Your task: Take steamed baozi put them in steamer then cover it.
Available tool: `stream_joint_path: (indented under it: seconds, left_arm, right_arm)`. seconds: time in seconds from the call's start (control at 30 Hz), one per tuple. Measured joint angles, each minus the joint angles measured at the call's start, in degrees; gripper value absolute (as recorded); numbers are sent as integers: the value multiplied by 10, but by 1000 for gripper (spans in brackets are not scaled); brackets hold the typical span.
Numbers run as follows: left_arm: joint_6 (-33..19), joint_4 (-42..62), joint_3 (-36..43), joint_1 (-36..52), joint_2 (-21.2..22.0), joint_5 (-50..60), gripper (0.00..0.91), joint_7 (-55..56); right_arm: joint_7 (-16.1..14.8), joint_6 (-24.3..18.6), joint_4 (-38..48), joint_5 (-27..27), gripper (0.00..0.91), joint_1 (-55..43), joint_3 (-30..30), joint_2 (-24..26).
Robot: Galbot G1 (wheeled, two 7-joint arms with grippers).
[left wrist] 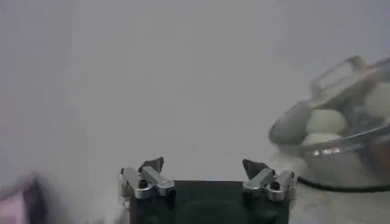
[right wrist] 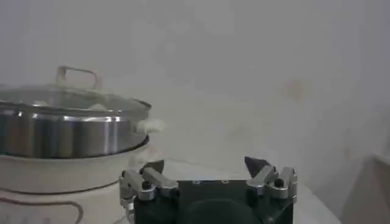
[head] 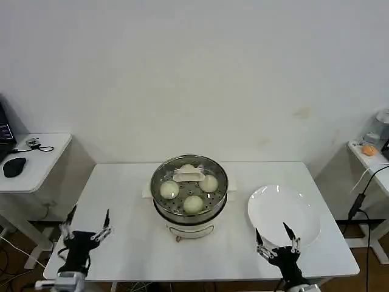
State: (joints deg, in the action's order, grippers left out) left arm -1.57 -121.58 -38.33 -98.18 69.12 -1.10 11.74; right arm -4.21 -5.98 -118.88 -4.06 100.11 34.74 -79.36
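Note:
The steamer [head: 189,210] stands at the middle of the white table, a shiny steel pot on a white base. Several cream-white baozi [head: 193,204] lie inside on the perforated tray. The clear glass cover [head: 217,171] sits on the pot, its pale handle [head: 189,176] at the centre. My left gripper [head: 87,220] is open near the table's front left corner, holding nothing. My right gripper [head: 271,234] is open at the front right, over the near edge of the plate. The left wrist view shows the steamer [left wrist: 341,152] off to one side; the right wrist view shows the covered steamer [right wrist: 67,131].
A flat white plate [head: 283,214] with nothing on it lies right of the steamer. A side table with a mouse [head: 13,166] and cables stands at the left, another small table [head: 371,155] at the right. A black cable [head: 358,198] hangs beside the table's right edge.

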Motion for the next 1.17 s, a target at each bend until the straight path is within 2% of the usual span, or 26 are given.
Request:
stream_joint_path:
  seconds: [0.4,0.83,1.17]
  left_arm:
    - [-32,17,-32,-38,14,-96,907,11]
    - [-38,16,-40,-53,23,-108,907,8]
    - [-28,23,-53,-60,11,-109,907,-9]
  right_arm:
    - [1,16,-11,-14,907,12,-15,7]
    - [4,16,-16,-4,907,13,-39,6]
    - [13,34,-26,-7,907,20,-52,13]
